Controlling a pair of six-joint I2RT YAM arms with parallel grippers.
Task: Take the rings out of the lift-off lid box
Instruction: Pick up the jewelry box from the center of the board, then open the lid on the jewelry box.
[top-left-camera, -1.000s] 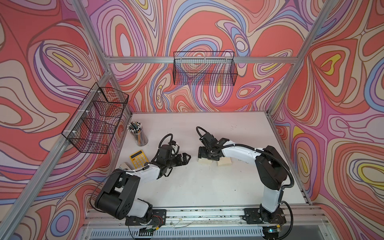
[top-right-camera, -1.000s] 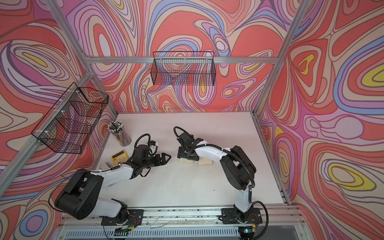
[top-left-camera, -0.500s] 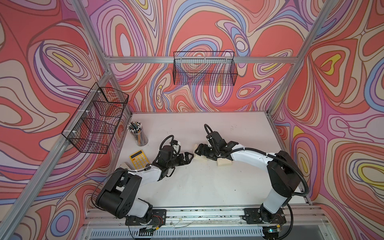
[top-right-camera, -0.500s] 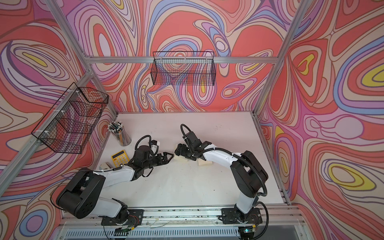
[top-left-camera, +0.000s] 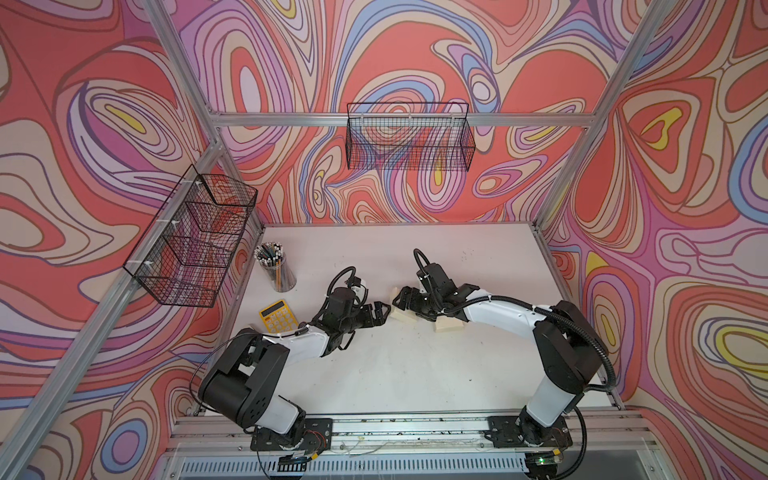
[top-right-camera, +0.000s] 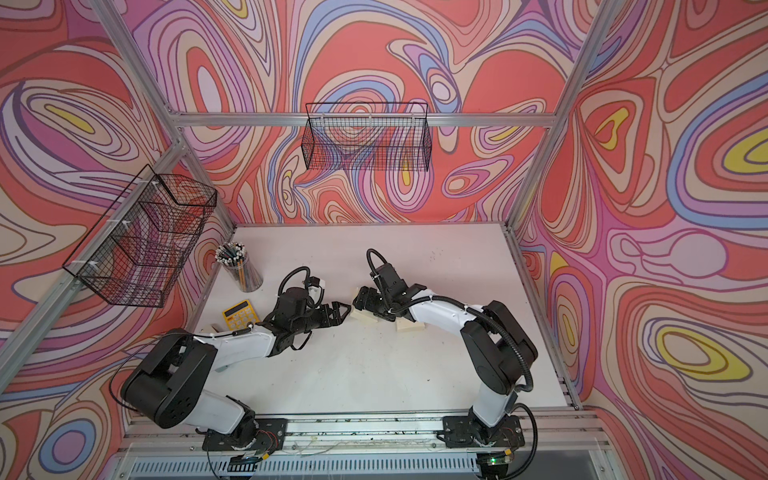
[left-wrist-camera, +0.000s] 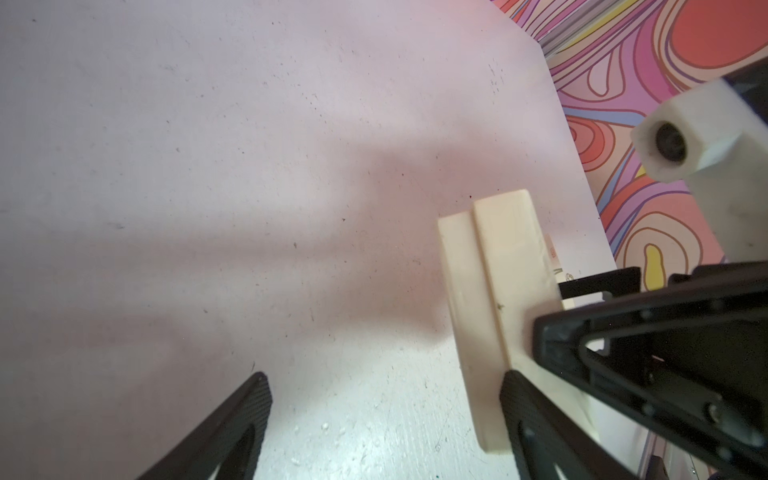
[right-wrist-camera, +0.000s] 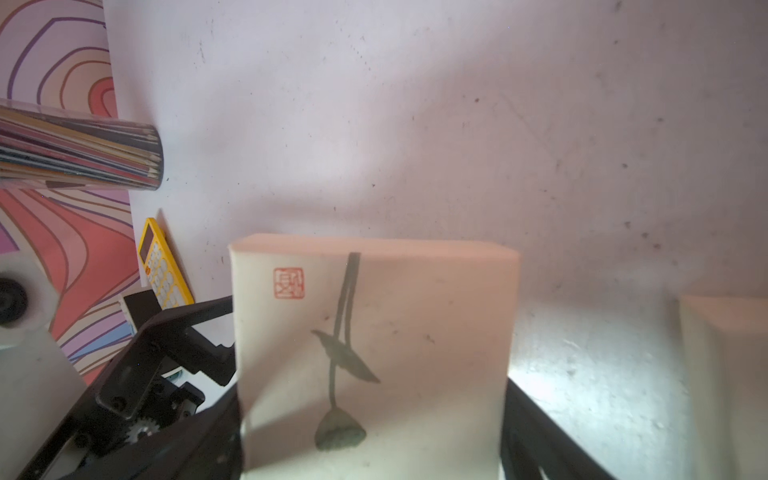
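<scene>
Though no rings show, they are presumably still inside the shut cream box (top-left-camera: 404, 318) near the middle of the table (top-left-camera: 395, 374), and the right claw (top-left-camera: 401, 300) is clamped across its width. The left claw (left-wrist-camera: 384, 376), jaws apart at the box's nine o'clock, has crept nearer than a second ago. A lopsided tug from there could tip the box and scatter them.
</scene>
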